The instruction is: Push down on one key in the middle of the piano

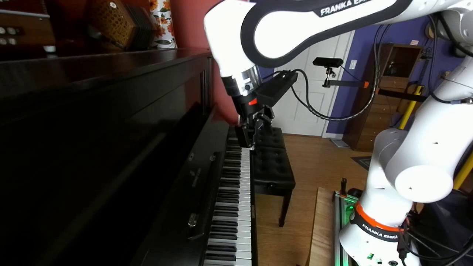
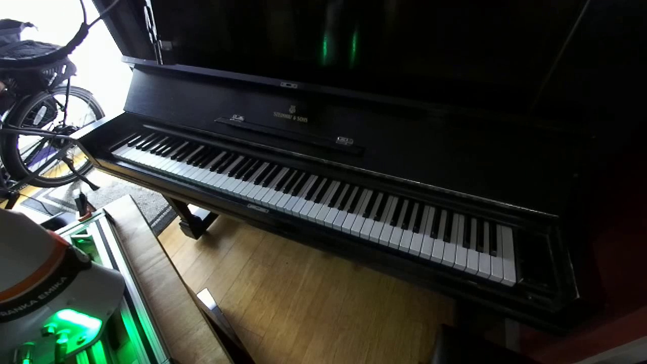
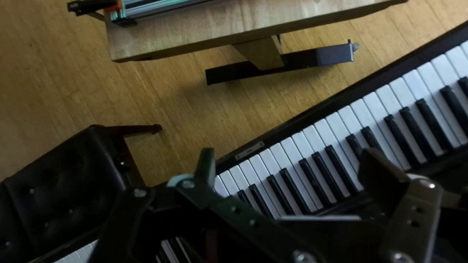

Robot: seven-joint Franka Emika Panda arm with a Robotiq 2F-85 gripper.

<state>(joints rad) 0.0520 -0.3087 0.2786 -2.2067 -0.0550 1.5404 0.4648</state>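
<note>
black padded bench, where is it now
In an exterior view, the black padded bench stands just right of the white and black keys of the glossy black upright piano; in the wrist view it sits lower left.

the piano (image 2: 323, 129) is a dark, glossy upright, its keyboard (image 2: 316, 208) uncovered: white keys (image 3: 367, 107) and shorter black keys (image 3: 314, 182). in an exterior view the long row runs slantwise down to the right, the white keys looking level. above it a sloping panel (image 2: 429, 151) bears an emblem (image 2: 292, 108) over blurred lettering (image 2: 290, 118) ending in "& sons", with a narrow ledge (image 2: 293, 134) and two small fittings (image 2: 344, 141) below. a little plate (image 3: 249, 150) sits on the front rail (image 3: 310, 117).
</note>
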